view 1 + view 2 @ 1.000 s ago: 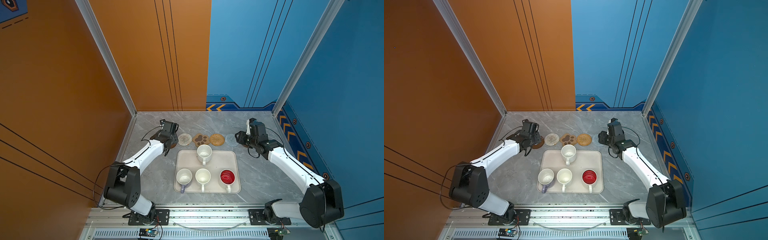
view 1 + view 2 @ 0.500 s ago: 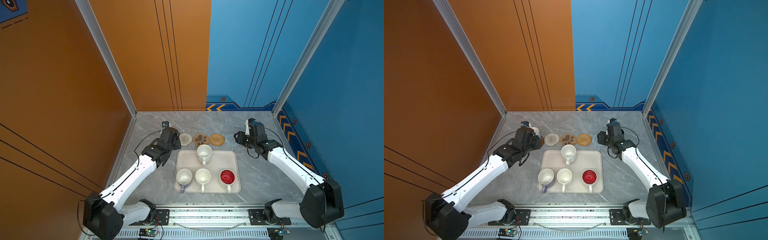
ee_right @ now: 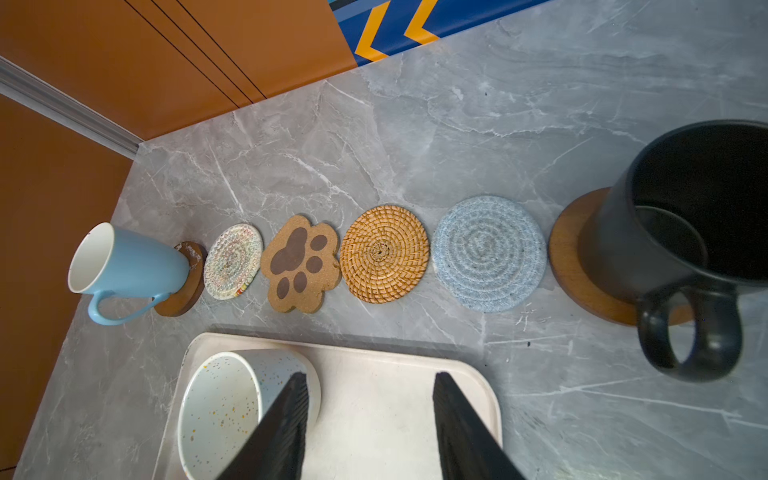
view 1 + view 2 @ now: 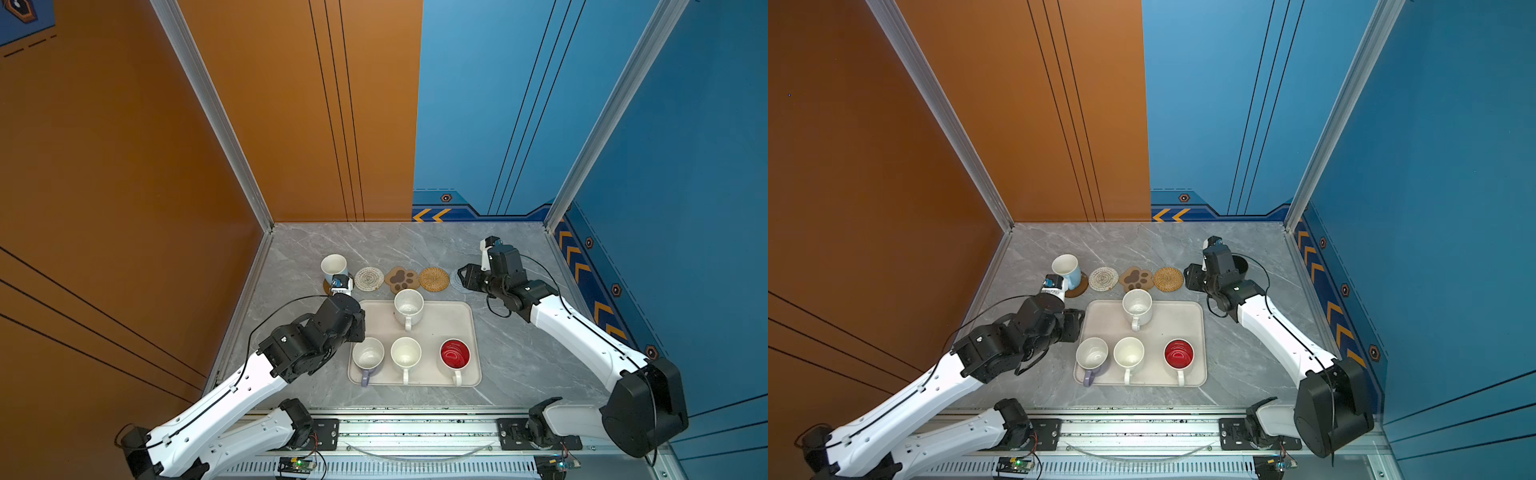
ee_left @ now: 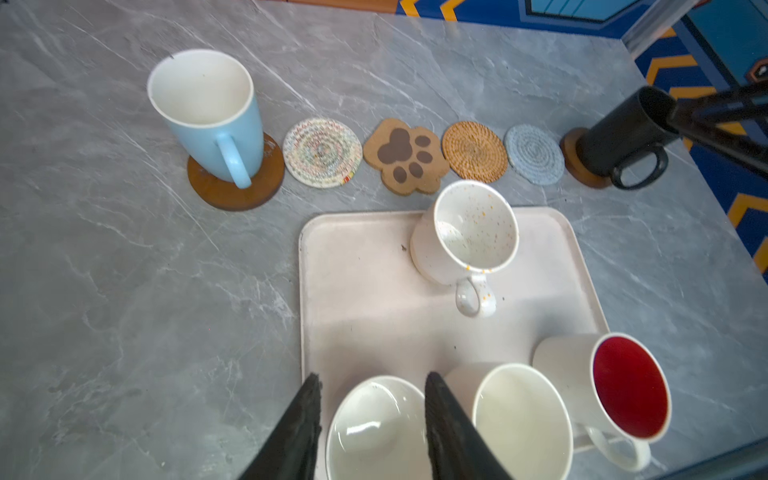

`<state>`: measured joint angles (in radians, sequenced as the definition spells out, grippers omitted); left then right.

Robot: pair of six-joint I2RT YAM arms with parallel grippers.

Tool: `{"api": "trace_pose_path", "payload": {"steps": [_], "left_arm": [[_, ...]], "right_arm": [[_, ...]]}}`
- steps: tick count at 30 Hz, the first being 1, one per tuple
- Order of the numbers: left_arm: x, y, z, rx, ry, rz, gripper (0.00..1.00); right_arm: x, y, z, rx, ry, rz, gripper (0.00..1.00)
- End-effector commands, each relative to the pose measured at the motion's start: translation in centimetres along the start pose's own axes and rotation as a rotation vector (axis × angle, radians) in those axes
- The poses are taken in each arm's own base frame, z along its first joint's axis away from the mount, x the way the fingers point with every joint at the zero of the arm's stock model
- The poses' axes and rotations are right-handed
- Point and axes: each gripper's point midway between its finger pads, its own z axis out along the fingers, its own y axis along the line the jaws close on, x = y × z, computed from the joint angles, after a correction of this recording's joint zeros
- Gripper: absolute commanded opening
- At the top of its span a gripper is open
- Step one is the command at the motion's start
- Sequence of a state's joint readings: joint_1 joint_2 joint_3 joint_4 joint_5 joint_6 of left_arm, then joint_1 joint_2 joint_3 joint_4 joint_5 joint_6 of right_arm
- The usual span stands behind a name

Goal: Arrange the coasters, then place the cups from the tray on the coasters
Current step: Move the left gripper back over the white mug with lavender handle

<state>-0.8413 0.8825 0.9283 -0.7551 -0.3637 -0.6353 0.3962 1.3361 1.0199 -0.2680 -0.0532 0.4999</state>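
A light blue mug (image 5: 208, 120) is standing on a brown disc coaster (image 5: 249, 195) at the left end of the counter's (image 5: 124, 270) row. Beside it, a white woven mat (image 5: 322, 151), a paw-shaped mat (image 5: 405, 156), a rattan mat (image 5: 475, 151) and a grey-blue mat (image 5: 534, 153) are lying bare. The left gripper (image 5: 372, 376) is hovering, fingers apart, over the lilac mug (image 4: 368, 357) on the cream tray (image 5: 361, 291). The right gripper (image 3: 370, 374), likewise spread and empty, is hanging near the black mug (image 3: 685, 216), which is sitting on the second brown disc (image 3: 569, 253).

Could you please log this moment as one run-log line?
placed: blue mug, black mug; tray: four mugs; bare coasters: four; left gripper: open by lilac mug; right gripper: open, empty
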Motion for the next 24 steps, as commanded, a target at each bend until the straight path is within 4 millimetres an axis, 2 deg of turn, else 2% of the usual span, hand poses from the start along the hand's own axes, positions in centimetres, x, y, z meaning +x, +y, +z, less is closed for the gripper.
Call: {"api": "trace_pose_path", "payload": {"steps": [1, 10, 17, 24], "left_arm": [[3.1, 1.1, -0.4, -0.064, 0.082, 0.024, 0.43], [8.2, -0.4, -0.7, -0.025, 0.24, 0.089, 0.42], [12.2, 0.1, -0.4, -0.064, 0.36, 0.102, 0.4], [14.0, 0.1, -0.6, -0.066, 0.382, 0.074, 0.4]], "right_arm": [[-1.6, 1.7, -0.8, -0.038, -0.047, 0.002, 0.48], [-1.4, 2.8, -0.9, -0.045, -0.046, -0.024, 0.48], [-1.1, 2.8, -0.3, -0.038, -0.031, -0.029, 0.48], [-0.9, 3.3, 0.4, -0.042, -0.015, -0.038, 0.48]]}}
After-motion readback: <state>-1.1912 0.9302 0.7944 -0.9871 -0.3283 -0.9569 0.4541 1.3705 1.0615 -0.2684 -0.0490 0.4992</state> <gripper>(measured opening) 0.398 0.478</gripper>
